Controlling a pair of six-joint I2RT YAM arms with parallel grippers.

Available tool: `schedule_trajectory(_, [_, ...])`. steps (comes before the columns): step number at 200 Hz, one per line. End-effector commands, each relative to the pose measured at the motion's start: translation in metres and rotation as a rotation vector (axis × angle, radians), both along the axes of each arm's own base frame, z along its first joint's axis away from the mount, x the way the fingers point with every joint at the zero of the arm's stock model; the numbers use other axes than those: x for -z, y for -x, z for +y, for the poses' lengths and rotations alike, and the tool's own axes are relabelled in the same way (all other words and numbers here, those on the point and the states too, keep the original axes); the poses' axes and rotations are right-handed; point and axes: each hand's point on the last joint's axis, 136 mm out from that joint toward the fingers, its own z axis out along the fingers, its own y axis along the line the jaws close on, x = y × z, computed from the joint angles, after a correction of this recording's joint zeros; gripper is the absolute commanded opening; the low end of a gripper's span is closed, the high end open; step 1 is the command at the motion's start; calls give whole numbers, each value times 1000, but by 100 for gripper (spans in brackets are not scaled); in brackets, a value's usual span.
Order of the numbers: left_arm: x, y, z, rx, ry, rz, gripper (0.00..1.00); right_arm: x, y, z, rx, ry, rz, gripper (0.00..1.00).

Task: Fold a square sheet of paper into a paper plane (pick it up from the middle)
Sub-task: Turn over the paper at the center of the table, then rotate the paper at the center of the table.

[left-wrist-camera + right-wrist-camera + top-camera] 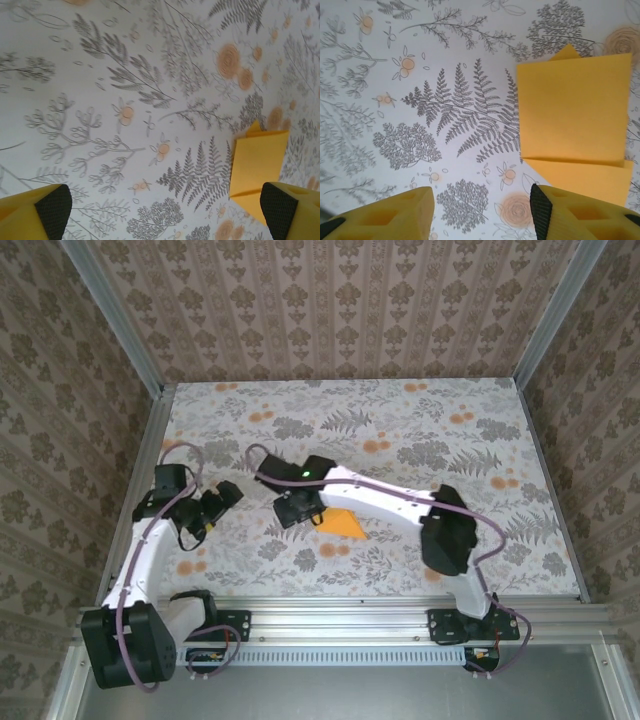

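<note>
- Sprawling under everything is the floral table [400, 430].
- The folded orange paper [345, 525] lies flat mid-table, right beside the right gripper [482, 210], whose jaws gape with nothing between them.
- The left gripper [165, 210] hovers nearby, spread wide and empty.

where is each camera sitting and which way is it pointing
Top external: above and behind the bases, looking down on the floral table; both arms, left gripper and right gripper show.
Left wrist: on the left arm, facing down at the table; its spread yellow fingers at the bottom corners.
Right wrist: on the right arm, facing down; its fingers at the bottom.
Shared: all three catch the folded orange paper.
</note>
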Motion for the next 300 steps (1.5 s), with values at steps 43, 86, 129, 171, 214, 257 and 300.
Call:
schedule_trajectory(43, [4,-3,-48,102,-23,-5,100,44,-37,-123,261,-50,142,54])
schedule_trajectory(86, [15,1,-68,154,-67,31,100,80,-19,-168,276,129,227,39])
schedule_trajectory(129, [22,2,-78,181,-87,52,100,101,-7,-185,308,260,255,31])
schedule_trajectory(171, [24,0,-78,178,-99,59,100,113,8,-189,298,360,284,31])
schedule_trajectory(214, [27,-2,-78,184,-107,70,100,120,26,-167,244,356,326,32])
schedule_trajectory(257, [29,-2,-78,179,-108,73,100,114,37,-111,164,152,375,35])
schedule_trajectory(300, [34,-1,-83,181,-72,84,100,96,26,-101,175,50,330,41])
